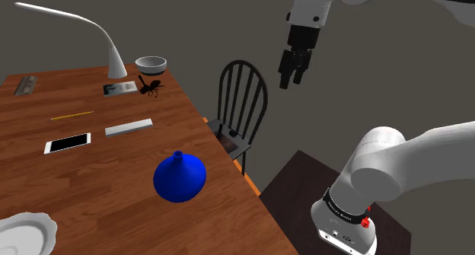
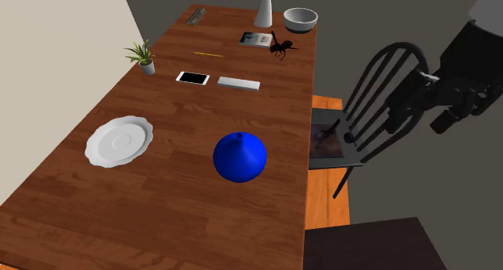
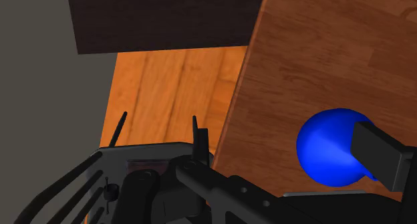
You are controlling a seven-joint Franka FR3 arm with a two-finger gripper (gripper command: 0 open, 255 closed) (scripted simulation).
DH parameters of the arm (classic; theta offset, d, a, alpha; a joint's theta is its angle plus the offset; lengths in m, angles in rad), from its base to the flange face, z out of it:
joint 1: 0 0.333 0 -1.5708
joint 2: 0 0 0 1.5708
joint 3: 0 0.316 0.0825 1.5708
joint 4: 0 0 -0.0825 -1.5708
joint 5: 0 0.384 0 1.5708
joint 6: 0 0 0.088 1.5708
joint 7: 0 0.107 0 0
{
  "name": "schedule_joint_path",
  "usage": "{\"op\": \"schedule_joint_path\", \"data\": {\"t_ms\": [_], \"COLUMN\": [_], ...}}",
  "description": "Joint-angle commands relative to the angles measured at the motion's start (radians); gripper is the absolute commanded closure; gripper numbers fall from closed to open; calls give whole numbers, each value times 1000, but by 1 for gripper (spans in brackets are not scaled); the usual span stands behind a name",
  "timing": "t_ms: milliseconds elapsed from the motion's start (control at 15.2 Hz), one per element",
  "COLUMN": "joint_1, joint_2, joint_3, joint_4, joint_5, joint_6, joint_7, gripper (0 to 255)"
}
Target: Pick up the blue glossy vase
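Since the blue vase (image 1: 180, 179) sits upright near the surface's (image 1: 99, 177) edge, round and smooth, a skewed pinch could squirt it off. Beyond, the claw (image 1: 293, 80) hangs high by the black chair (image 1: 242, 101), jaws apart and empty; dropping early risks striking the backrest.

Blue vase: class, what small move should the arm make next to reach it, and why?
Probably carry the open hand sideways toward the shoulder view's left until it hangs over the blue vase. The hand is high above the black chair, beyond the edge of the table, while the vase stands upright near that edge.
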Motion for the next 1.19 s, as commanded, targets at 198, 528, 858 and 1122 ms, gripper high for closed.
{"op": "schedule_joint_path", "data": {"t_ms": [198,528,858,1122], "joint_1": [21,54,81,96], "joint_2": [43,140,266,386], "joint_3": [55,146,233,301], "joint_4": [-25,-40,-23,14], "joint_5": [26,59,72,61], "joint_6": [80,213,340,434], "joint_7": [43,115,189,254], "gripper": [0,0,0,0]}}
